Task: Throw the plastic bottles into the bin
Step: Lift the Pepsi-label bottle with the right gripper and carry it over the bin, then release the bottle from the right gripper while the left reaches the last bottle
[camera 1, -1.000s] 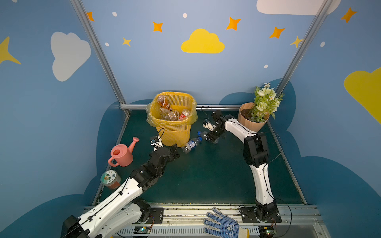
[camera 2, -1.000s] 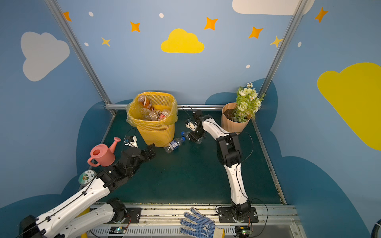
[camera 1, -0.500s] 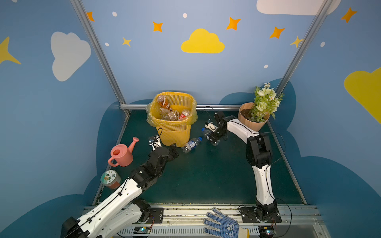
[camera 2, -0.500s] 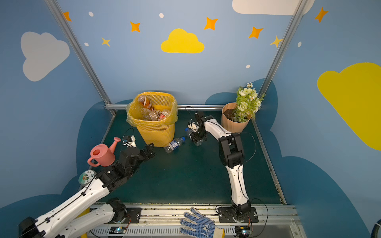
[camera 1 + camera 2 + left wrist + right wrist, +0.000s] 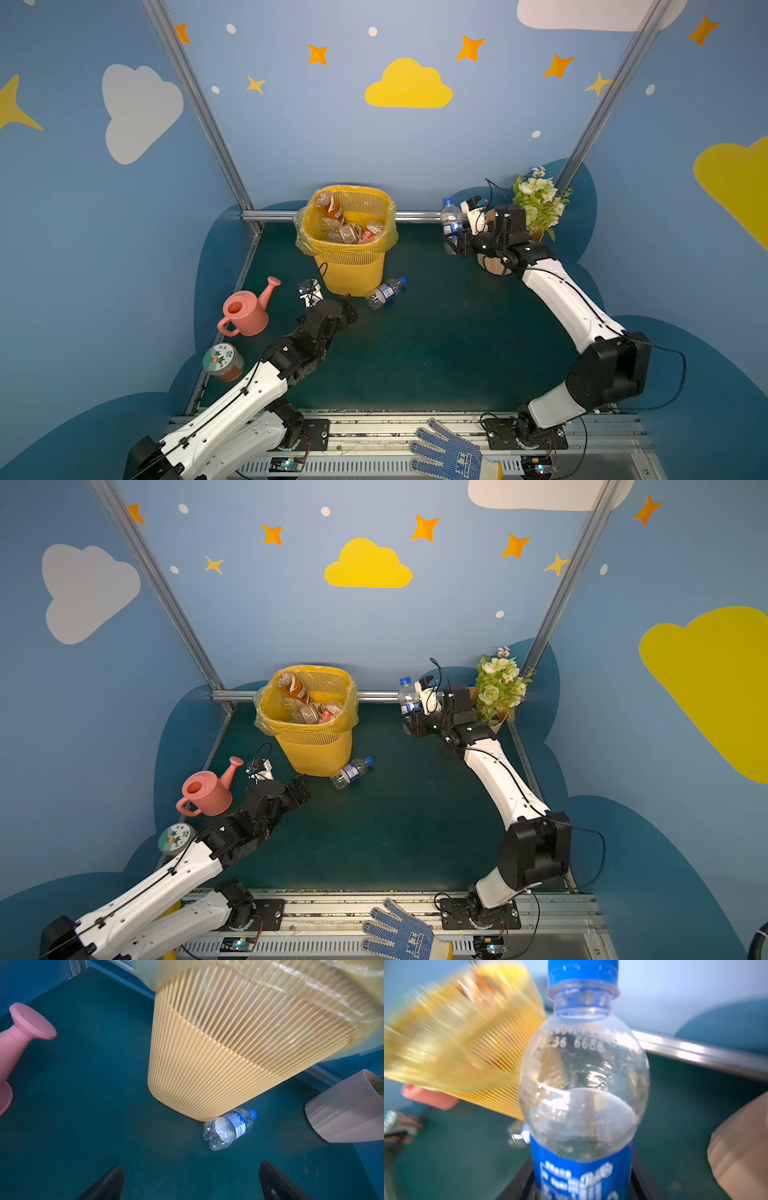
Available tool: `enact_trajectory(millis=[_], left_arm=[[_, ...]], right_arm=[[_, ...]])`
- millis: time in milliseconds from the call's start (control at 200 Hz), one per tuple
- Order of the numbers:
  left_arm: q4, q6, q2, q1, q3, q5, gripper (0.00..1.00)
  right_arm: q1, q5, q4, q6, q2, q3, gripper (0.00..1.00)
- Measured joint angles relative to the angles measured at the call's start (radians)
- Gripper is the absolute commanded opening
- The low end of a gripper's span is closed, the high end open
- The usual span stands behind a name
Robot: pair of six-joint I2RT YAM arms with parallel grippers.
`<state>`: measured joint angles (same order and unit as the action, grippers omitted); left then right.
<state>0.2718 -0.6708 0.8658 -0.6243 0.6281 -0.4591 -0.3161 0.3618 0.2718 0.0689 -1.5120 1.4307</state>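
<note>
Teal mat (image 5: 436,353), blue starry walls (image 5: 332,145), yellow bin (image 5: 353,266)

We see the bin (image 5: 349,253), a tall yellow mesh basket lined with a translucent yellow bag, standing upright at the back of the worktop (image 5: 415,353). Inside it an orange-labelled bottle (image 5: 331,208) leans against the rear left wall, with a red-labelled bottle (image 5: 368,233) and crumpled clear bottles (image 5: 345,232) lower down. We find a lying bottle (image 5: 386,292), clear with a blue cap and blue label, on its side right against the bin's foot, cap pointing away from it. To the bin's right a held bottle (image 5: 451,218), also blue-capped and blue-labelled, stands upright, clamped low on its body by the right hand (image 5: 456,245).
</note>
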Motion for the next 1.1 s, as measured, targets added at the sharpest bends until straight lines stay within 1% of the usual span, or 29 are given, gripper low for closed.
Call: enact_trajectory(millis=[40,95,185,280,395,511,581,676,706,766,821,901,976,1041,1101], left_arm=[[0.003,-0.002,0.003,0.0,0.0,0.0,1.0],[0.005,-0.004,0.009,0.0,0.0,0.0,1.0],[0.006,-0.008,0.016,0.0,-0.004,0.0,1.0],[0.006,-0.011,0.024,0.001,-0.006,0.002,1.0],[0.003,-0.016,0.037,0.001,-0.006,0.006,1.0],[0.0,-0.019,0.052,0.001,-0.006,0.017,1.0],[-0.002,-0.019,0.06,0.001,-0.006,0.025,1.0],[-0.003,-0.018,0.07,0.001,-0.006,0.034,1.0],[-0.003,-0.018,0.072,0.001,-0.006,0.037,1.0],[-0.003,-0.018,0.073,0.001,-0.006,0.043,1.0],[-0.002,-0.018,0.072,0.001,-0.006,0.044,1.0],[-0.001,-0.019,0.066,0.001,-0.006,0.045,1.0],[-0.001,-0.019,0.054,0.001,-0.006,0.045,1.0],[-0.002,-0.019,0.047,0.001,-0.006,0.045,1.0],[-0.002,-0.018,0.047,0.001,-0.006,0.046,1.0]], right_arm=[[-0.001,0.008,-0.047,0.029,0.043,-0.012,0.5],[-0.002,0.018,-0.112,0.07,0.094,-0.026,0.53],[-0.004,0.034,-0.217,0.151,0.154,-0.035,0.52],[-0.014,0.059,-0.328,0.241,0.167,-0.027,0.51],[-0.055,0.09,-0.41,0.343,0.106,0.041,0.52],[-0.143,0.15,-0.431,0.412,-0.06,0.222,0.55],[-0.198,0.202,-0.39,0.425,-0.185,0.372,0.61],[-0.258,0.257,-0.253,0.414,-0.379,0.625,0.69],[-0.272,0.27,-0.192,0.404,-0.436,0.704,0.73],[-0.289,0.284,-0.066,0.377,-0.533,0.852,0.86],[-0.291,0.275,0.035,0.351,-0.586,0.94,0.91],[-0.28,0.236,0.137,0.312,-0.586,0.967,0.94],[-0.262,0.188,0.179,0.279,-0.533,0.945,0.95],[-0.246,0.146,0.182,0.253,-0.443,0.869,0.95],[-0.231,0.108,0.153,0.234,-0.321,0.756,0.95]])
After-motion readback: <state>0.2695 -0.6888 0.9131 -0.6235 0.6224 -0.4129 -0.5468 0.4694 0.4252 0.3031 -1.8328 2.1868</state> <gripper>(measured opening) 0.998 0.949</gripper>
